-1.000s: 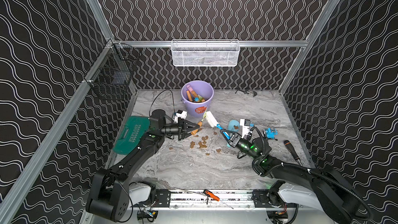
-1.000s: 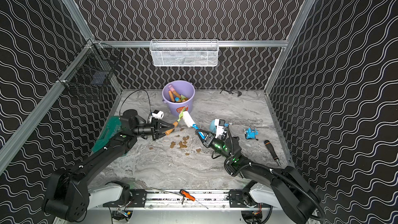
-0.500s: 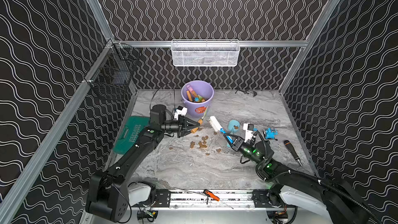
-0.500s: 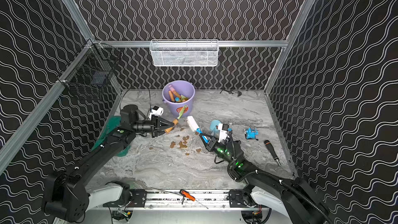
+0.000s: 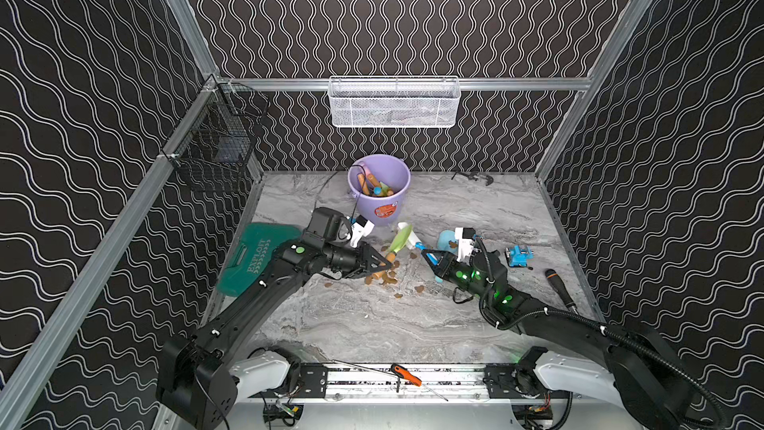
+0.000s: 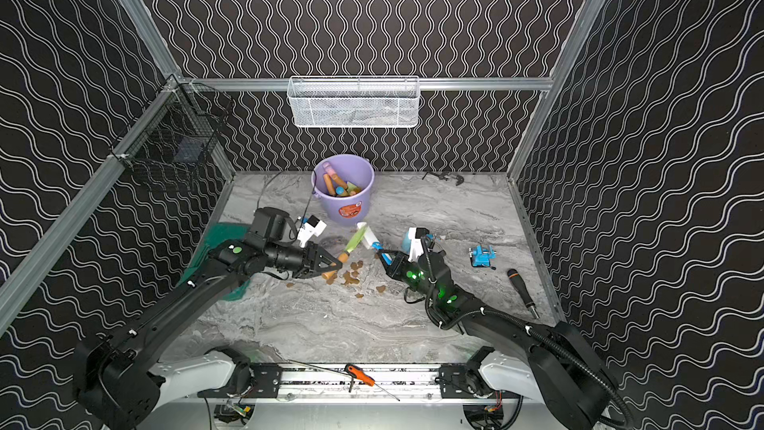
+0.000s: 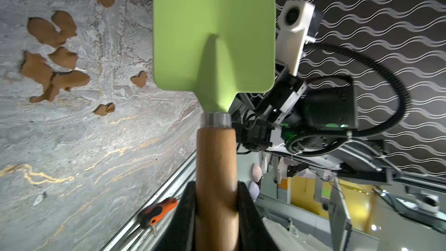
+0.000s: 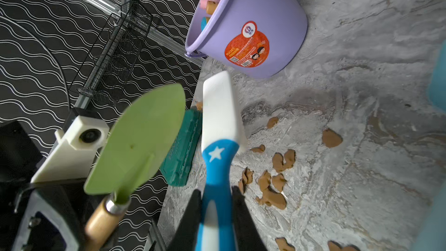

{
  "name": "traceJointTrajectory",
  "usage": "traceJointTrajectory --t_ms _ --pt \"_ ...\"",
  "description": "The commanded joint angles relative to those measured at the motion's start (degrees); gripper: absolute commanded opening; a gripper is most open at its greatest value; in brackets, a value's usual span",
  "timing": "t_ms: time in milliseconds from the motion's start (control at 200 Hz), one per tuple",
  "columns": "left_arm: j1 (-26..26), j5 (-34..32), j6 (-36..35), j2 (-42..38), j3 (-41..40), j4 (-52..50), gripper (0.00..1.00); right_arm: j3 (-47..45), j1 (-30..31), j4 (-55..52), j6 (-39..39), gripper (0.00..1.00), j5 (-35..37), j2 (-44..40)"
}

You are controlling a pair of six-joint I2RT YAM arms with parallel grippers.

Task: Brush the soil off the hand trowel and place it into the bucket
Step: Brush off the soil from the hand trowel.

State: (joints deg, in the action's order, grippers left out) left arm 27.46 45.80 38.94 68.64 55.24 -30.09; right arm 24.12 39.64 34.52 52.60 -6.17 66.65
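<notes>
Hand trowel (image 7: 213, 32): handle is pinched between the left jaws, blade projecting beyond them.
Brush (image 8: 220, 117): is clamped in the right jaws.

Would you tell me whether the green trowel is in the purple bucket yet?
Out. The left gripper holds the trowel by its wooden handle, short of the bucket, near the soil.
</notes>
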Motion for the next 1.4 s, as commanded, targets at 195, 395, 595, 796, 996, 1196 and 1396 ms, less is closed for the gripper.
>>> traceJointTrajectory --t_ms 195,395,595,796,996,1196,1396 --pt "0.35 -14.25 -11.43 1.68 -4.34 -7.36 0.00 0.32 0.00 -0.15 2.86 0.00 -3.31 -6.36" --pt "0.41 -23.04 -17.54 3.34 -2.94 -13.52 0.00 0.27 0.01 -6.00 1.89 0.00 -3.04 -12.08" --pt "0.81 -28.57 -21.40 2.83 0.13 -18.97 0.00 1.78 0.26 -8.80 -0.68 0.00 -5.30 -10.90" --pt "4.53 -36.71 -22.40 4.10 4.83 -22.75 0.00 12.00 7.27 -15.91 -8.15 0.00 -8.33 -0.91" --pt "7.90 -44.03 -22.50 4.33 7.53 -24.83 0.00 17.95 10.46 -20.02 -10.41 0.00 -9.90 9.06" --pt "8.12 -45.54 -22.76 3.31 9.58 -27.15 0.00 13.13 3.95 -19.42 -9.84 0.00 -7.07 8.49" --pt "8.04 -47.08 -23.67 4.08 12.56 -27.68 0.00 10.21 -4.54 -22.76 -11.37 0.00 -3.82 0.11"
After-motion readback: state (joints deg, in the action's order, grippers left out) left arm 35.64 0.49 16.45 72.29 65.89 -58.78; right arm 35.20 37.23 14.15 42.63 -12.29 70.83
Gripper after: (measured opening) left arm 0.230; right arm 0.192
